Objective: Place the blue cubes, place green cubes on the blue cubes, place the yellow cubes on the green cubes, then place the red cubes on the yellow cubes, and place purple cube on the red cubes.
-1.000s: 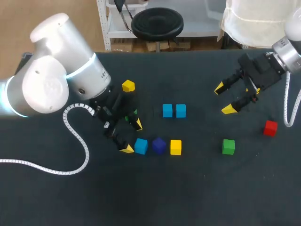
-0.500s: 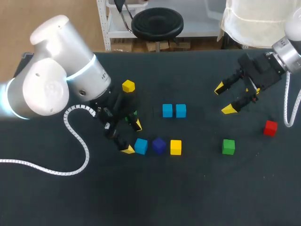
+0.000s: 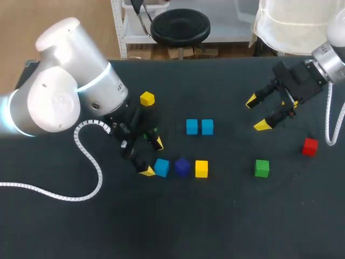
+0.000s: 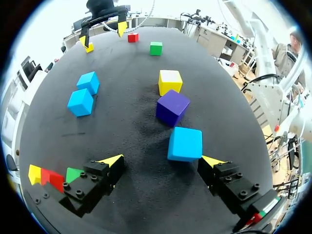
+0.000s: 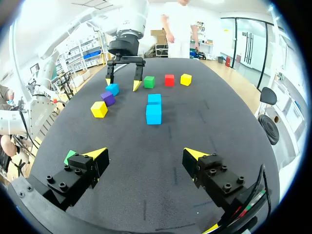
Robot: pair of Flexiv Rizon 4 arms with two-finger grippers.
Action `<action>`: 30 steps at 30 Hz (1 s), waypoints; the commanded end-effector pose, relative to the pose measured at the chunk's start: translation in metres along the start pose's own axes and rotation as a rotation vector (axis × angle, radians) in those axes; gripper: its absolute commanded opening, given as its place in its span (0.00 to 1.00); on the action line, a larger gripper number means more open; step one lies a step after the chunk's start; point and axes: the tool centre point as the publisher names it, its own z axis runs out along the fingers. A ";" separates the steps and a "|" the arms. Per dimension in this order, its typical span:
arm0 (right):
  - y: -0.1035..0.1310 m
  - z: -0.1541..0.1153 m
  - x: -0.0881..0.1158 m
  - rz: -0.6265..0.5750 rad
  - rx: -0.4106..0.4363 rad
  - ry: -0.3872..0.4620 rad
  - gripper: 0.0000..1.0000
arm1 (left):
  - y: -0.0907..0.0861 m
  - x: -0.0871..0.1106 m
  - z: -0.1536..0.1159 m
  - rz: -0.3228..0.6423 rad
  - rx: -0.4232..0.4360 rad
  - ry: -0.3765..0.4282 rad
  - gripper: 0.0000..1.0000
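Note:
My left gripper stands open low over the table, with a blue cube just ahead of its fingertips, untouched. In a row beyond it lie a purple cube and a yellow cube. Two blue cubes sit side by side mid-table. My right gripper hangs open and empty at the right, near a green cube and a red cube.
Behind my left arm stands another yellow cube. A red cube and a green cube stand next to it, mostly hidden by the arm in the head view. The left arm's white cable trails over the table's left part.
My left gripper has barely moved. The right arm and all cubes have stayed put.

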 end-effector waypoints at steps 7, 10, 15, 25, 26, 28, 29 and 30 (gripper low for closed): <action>0.000 0.000 0.000 -0.001 0.000 -0.001 1.00 | 0.004 -0.001 0.005 0.002 0.010 -0.005 0.84; 0.000 0.000 0.000 -0.001 0.000 -0.001 1.00 | 0.003 -0.002 0.006 0.002 0.011 -0.007 0.55; 0.000 0.000 0.000 -0.001 0.000 -0.001 1.00 | 0.002 -0.001 0.009 -0.003 0.013 -0.011 0.41; 0.000 0.000 0.000 -0.001 0.000 -0.001 1.00 | -0.009 -0.008 -0.004 0.041 0.010 -0.008 1.00; 0.000 0.000 0.000 -0.001 0.000 -0.001 1.00 | -0.011 -0.010 -0.006 0.053 0.006 -0.001 1.00; 0.000 0.000 0.000 -0.001 0.000 -0.001 1.00 | -0.012 -0.014 -0.007 0.071 0.003 0.008 1.00; 0.000 0.000 0.000 -0.001 0.000 -0.001 1.00 | -0.012 -0.015 -0.008 0.080 0.002 0.010 1.00; 0.000 0.000 0.000 -0.001 0.000 -0.001 1.00 | -0.012 -0.016 -0.008 0.091 0.001 0.013 1.00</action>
